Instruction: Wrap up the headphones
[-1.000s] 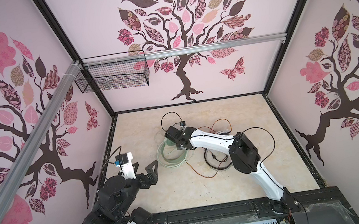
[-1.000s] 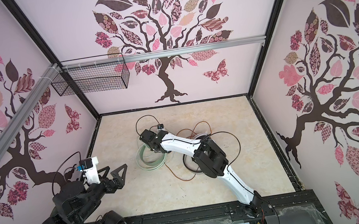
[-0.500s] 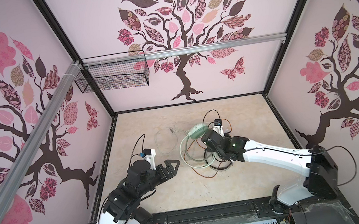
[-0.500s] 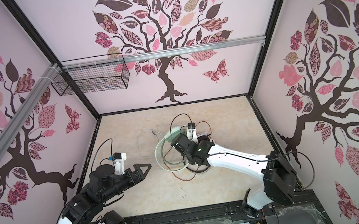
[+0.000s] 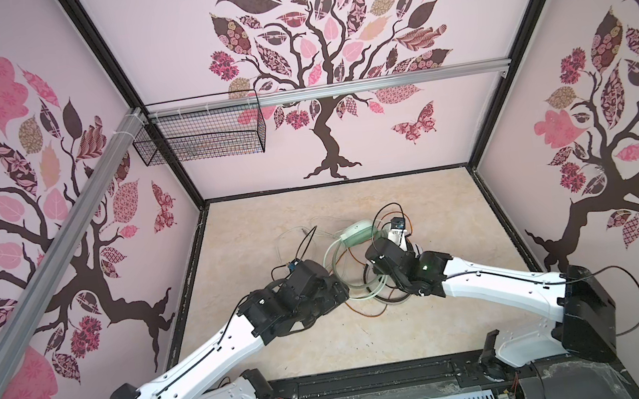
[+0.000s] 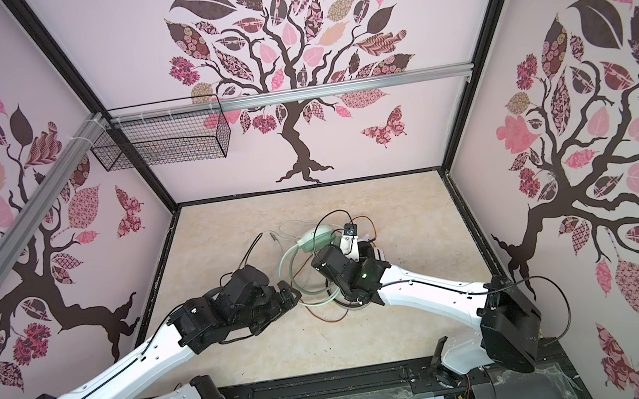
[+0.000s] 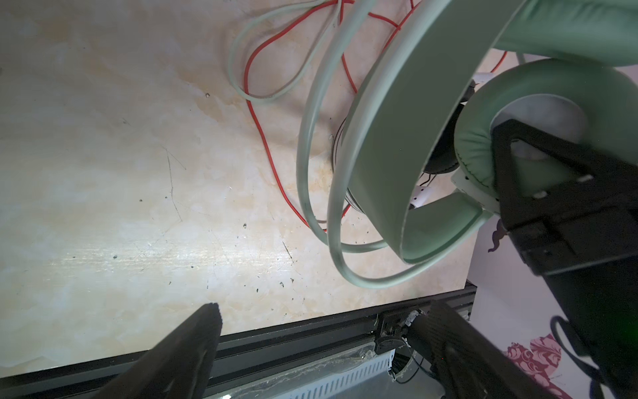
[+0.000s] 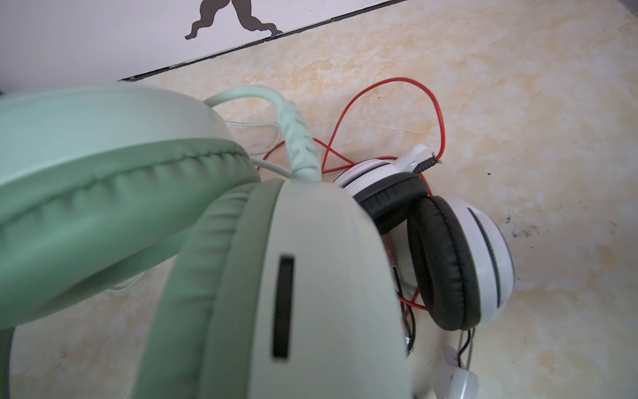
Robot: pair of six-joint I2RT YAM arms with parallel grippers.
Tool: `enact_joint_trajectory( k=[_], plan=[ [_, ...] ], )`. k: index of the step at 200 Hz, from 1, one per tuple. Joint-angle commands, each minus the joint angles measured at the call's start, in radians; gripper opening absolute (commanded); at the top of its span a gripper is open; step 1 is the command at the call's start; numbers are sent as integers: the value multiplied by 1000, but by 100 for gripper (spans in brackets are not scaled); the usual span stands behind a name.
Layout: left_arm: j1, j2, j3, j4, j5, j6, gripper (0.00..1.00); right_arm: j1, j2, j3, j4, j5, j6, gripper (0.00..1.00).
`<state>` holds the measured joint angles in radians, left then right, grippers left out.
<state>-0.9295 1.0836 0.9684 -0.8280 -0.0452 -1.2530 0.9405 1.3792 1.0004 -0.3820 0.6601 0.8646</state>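
the right gripper (image 5: 370, 257) sits just right of the middle in both top views, its claw pinching the mint-green headset (image 5: 357, 232) at one ear cup. in the left wrist view one of its black fingers (image 7: 504, 179) lies across the green cushion at the right edge of the frame. that headset's ear cup shows above the gripper in the top views, and its headband (image 7: 379, 138) curves down through the upper right of the left wrist view, casting a shadow on the marble-patterned tabletop (image 5: 270, 223)

the left gripper (image 6: 293, 292) is at the lower middle of both top views, just left of the headband loop. its claw is spread wide with nothing between the two dark fingers, which show at the bottom of the left wrist view

the white and black headset (image 8: 466, 262) lies on the tabletop right of centre in the right wrist view, partly hidden behind the mint-green one, its two black cushions close together. in the top views most of it is covered by the right arm

the orange-red cable (image 7: 266, 145) runs in loose loops over the tabletop and crosses the pale green cable (image 7: 303, 138) in several places. both trail toward the upper middle of the left wrist view
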Motion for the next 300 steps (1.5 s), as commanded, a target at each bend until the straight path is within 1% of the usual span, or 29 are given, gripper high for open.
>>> enact_joint_trajectory(
  k=[1,25,40,53,63,69,82,96,111,141,148,160,168,178,185,210,228,234,240,255,268,284,290,294,300],
  plan=[
    [-15,54,72,-49,-56,-68,97,24,-24,15,52,37,56,35],
    [-20,125,127,-67,-83,-61,95,43,-17,16,61,40,52,36],
    [-19,168,149,-77,-86,-59,92,49,-24,7,79,33,47,36],
    [-19,206,163,-78,-76,-66,85,52,-33,2,87,33,47,36],
    [-19,227,167,-68,-61,-71,77,54,-41,0,90,35,46,36],
    [-19,237,168,-61,-52,-74,73,56,-46,-4,91,37,47,36],
    [-19,253,166,-49,-40,-86,70,55,-59,-9,93,44,46,35],
    [-19,260,160,-41,-36,-93,69,57,-75,-15,95,52,48,35],
    [-19,260,156,-44,-42,-99,70,57,-93,-24,98,59,51,35],
    [-19,260,131,-41,-53,-115,76,57,-121,-38,103,72,61,35],
    [-19,260,125,-36,-48,-113,78,57,-125,-39,104,76,62,35],
    [-18,266,116,-27,-35,-112,89,58,-131,-40,103,82,62,35],
    [-19,272,114,-24,-30,-109,93,58,-135,-40,101,85,63,35],
    [-19,282,115,-25,-22,-110,96,58,-140,-41,103,85,63,35],
    [-19,287,115,-27,-17,-112,95,58,-141,-42,104,85,62,35],
    [-19,297,110,-24,-6,-127,78,59,-143,-42,104,85,66,35],
    [-19,298,102,-8,4,-132,57,58,-146,-42,108,85,62,35],
    [-17,297,96,2,9,-134,48,59,-147,-42,110,85,62,35],
    [-16,297,86,19,18,-134,42,59,-147,-40,111,86,59,35],
    [-11,297,66,44,42,-139,36,58,-150,-40,110,88,56,35],
    [-5,301,59,47,54,-138,25,58,-153,-42,113,89,55,35],
    [7,302,58,34,60,-128,16,58,-159,-45,112,90,53,36],
    [11,303,58,28,57,-119,14,58,-162,-46,111,91,50,38],
    [15,301,60,20,55,-110,11,58,-165,-47,111,92,49,40],
    [23,297,66,2,43,-96,7,59,-172,-48,115,92,38,45]
  ],
)
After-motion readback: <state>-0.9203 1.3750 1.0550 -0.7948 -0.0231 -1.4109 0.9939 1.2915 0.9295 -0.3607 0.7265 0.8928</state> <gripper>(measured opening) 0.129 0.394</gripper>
